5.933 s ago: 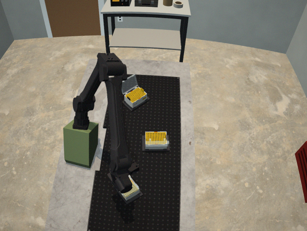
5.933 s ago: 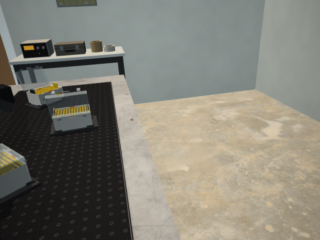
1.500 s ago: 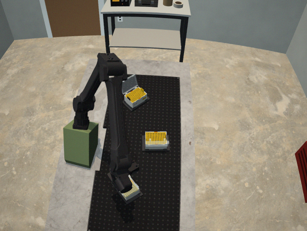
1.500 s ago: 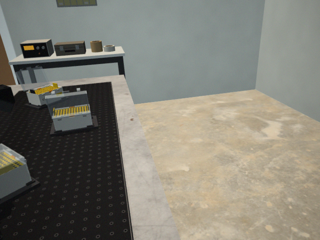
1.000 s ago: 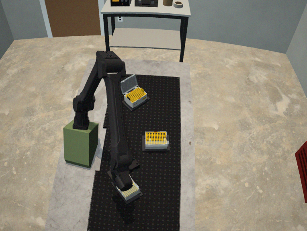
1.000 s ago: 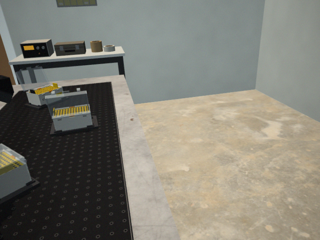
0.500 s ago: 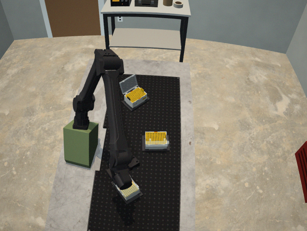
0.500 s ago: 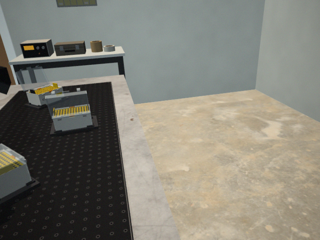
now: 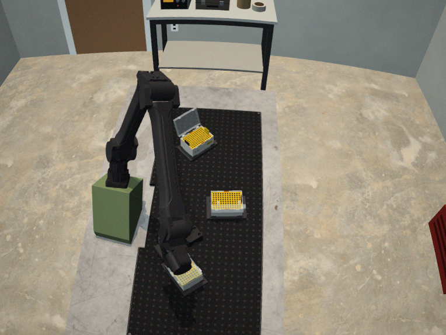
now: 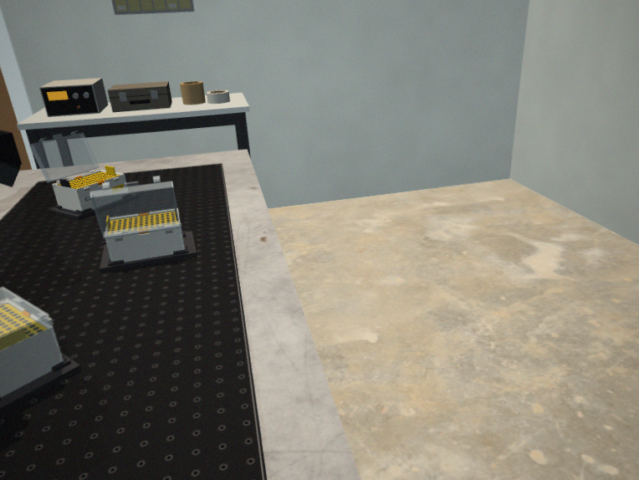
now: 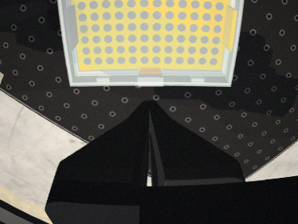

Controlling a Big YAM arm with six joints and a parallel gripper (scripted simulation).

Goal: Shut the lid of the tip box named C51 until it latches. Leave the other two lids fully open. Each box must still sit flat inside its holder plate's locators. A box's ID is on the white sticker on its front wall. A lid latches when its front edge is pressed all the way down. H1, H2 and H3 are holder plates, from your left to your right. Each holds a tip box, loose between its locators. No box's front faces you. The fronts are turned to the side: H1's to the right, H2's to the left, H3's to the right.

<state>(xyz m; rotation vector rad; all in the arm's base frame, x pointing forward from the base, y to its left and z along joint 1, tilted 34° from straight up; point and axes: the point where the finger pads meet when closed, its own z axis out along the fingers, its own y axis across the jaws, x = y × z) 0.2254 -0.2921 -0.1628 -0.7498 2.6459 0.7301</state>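
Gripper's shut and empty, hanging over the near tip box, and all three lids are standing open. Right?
Not quite: the lid of the near tip box lies flat over its tips in the wrist view, not open. The gripper is shut and empty above it, and the other two lids stand open in the exterior view.

Even, soft lighting; faint shadows; wrist-view edge distortion.

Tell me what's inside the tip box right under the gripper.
Inside the tip box a yellow rack of grey tips shows through its lid, which lies down over it. The shut gripper holds nothing. What lies below the rack is hidden, and no ID sticker is in view.
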